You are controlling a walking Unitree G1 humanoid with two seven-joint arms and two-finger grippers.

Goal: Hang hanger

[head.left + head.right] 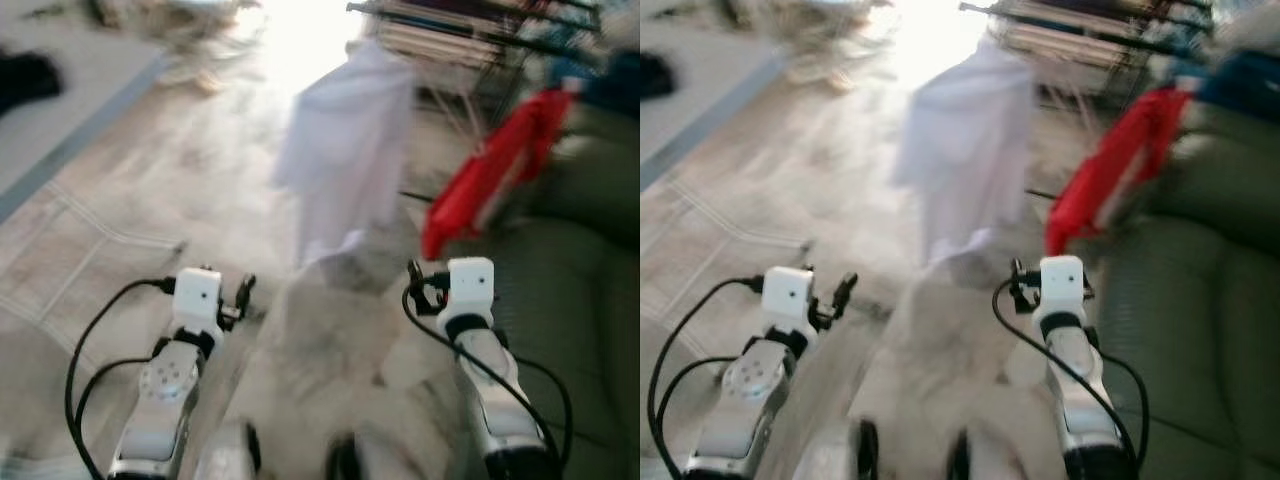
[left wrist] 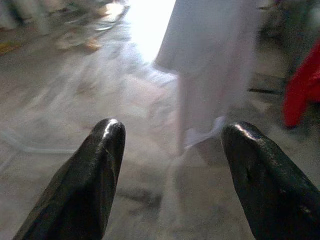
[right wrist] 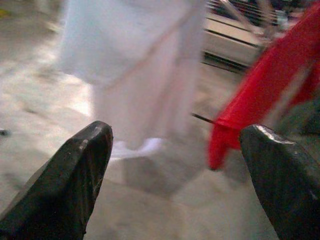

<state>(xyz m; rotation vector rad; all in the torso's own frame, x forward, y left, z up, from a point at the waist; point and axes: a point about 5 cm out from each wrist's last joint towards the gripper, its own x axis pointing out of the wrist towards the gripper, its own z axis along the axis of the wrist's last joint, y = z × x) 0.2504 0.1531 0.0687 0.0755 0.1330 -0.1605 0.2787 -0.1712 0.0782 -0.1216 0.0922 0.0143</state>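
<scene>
Both claws, left claw [image 2: 172, 165] and right claw [image 3: 175, 165], are seen released and empty. No hanger can be made out; a white garment [image 1: 345, 150] hangs ahead by the drying rack [image 1: 470, 35]. Approach is judged underway; locating the hanger is required next.

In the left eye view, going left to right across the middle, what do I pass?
Left gripper → white garment → right gripper → red garment → green sofa.

Silver arms [image 1: 160, 400] — white wrists, black cables
</scene>
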